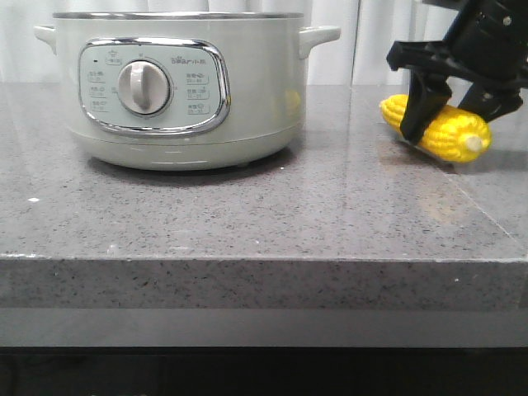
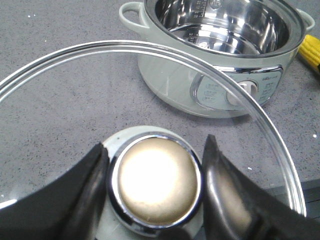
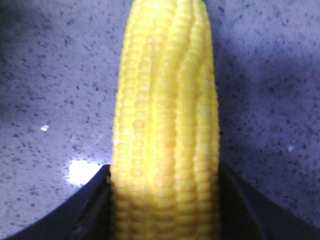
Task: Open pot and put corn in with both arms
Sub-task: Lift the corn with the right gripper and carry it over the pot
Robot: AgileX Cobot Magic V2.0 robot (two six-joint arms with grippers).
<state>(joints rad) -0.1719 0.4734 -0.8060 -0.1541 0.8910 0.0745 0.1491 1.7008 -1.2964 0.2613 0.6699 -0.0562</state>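
Two arms engaged. Left gripper (image 2: 155,192) clamps the glass lid's knob (image 2: 156,186), lid (image 2: 240,107) off the pot (image 1: 177,91). Right gripper (image 1: 445,103) fingers straddle the corn (image 1: 450,132) on the countertop (image 1: 247,214), right of pot; contact looks snug. Lift level, clear the rim. Pot's steel bowl (image 2: 225,25) empty.

Front view evenly bright; soft shadow under the pale-green round electric cooker (image 1: 186,87). Glare on the chrome lid knob (image 2: 156,182). Right wrist view dim, bluish; yellow corn cob (image 3: 167,125) soft-focused.
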